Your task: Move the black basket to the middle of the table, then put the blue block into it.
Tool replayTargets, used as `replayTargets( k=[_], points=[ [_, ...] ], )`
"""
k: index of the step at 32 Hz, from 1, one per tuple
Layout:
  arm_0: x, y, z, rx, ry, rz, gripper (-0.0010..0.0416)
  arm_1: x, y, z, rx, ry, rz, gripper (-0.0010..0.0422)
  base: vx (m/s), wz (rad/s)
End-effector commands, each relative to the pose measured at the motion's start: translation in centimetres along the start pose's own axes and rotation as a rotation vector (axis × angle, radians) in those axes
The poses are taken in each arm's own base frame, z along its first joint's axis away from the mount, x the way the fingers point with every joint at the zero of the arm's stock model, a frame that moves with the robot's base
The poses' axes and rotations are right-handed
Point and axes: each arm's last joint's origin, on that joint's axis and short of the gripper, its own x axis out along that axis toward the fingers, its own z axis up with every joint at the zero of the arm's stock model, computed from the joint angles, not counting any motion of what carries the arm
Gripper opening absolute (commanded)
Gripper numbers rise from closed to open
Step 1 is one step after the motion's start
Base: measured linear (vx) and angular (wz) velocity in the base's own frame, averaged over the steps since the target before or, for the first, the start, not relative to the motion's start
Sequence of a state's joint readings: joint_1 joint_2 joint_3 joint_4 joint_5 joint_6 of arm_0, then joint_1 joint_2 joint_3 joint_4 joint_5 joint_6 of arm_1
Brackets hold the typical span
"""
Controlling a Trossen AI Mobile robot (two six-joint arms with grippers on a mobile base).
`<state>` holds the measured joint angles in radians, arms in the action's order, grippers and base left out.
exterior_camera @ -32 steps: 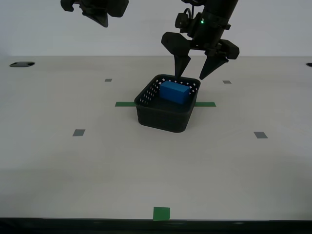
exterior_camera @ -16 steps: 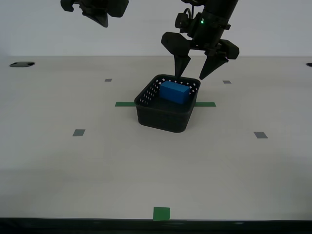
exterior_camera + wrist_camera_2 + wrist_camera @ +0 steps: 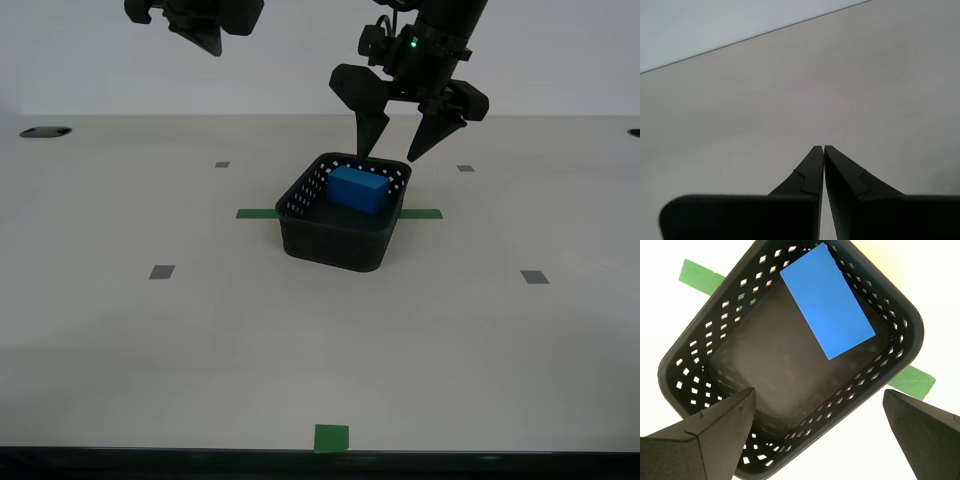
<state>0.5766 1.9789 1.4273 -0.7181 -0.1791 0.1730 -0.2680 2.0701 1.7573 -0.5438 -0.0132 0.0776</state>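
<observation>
The black basket [image 3: 343,212] stands mid-table on the green tape strip [image 3: 256,213]. The blue block [image 3: 358,188] lies inside it, against one wall. In the first wrist view the basket [image 3: 700,355] and the block [image 3: 827,300] show from above. My first gripper [image 3: 392,157] hangs open and empty just above the basket's far rim; it also shows in the first wrist view [image 3: 817,395]. My second gripper [image 3: 823,148] is shut and empty over bare table; the arm at the exterior view's upper left [image 3: 200,20] is raised high.
The pale table [image 3: 120,330] carries small grey squares [image 3: 161,272] [image 3: 534,277] and a green square [image 3: 331,437] at its front edge. A dark hole [image 3: 45,131] sits at the far corner on the exterior view's left.
My first gripper has risen very slightly above the basket. The basket, the block and the other arm have not moved.
</observation>
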Motion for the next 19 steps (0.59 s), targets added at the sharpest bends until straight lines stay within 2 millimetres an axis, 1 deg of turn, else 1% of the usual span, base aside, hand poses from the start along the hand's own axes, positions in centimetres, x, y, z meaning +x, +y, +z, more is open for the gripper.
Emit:
replayTargets(
  k=[1, 19],
  points=[
    [-0.03, 0.01, 0.04, 0.001, -0.005, 0.0, 0.0355, -0.02, 0.0, 0.02, 0.002, -0.001, -0.001, 0.0, 0.0, 0.0],
    [-0.03, 0.02, 0.12, 0.0, -0.013, 0.001, 0.0355, -0.02, 0.0, 0.02, 0.002, -0.001, -0.001, 0.0, 0.0, 0.0]
  ],
)
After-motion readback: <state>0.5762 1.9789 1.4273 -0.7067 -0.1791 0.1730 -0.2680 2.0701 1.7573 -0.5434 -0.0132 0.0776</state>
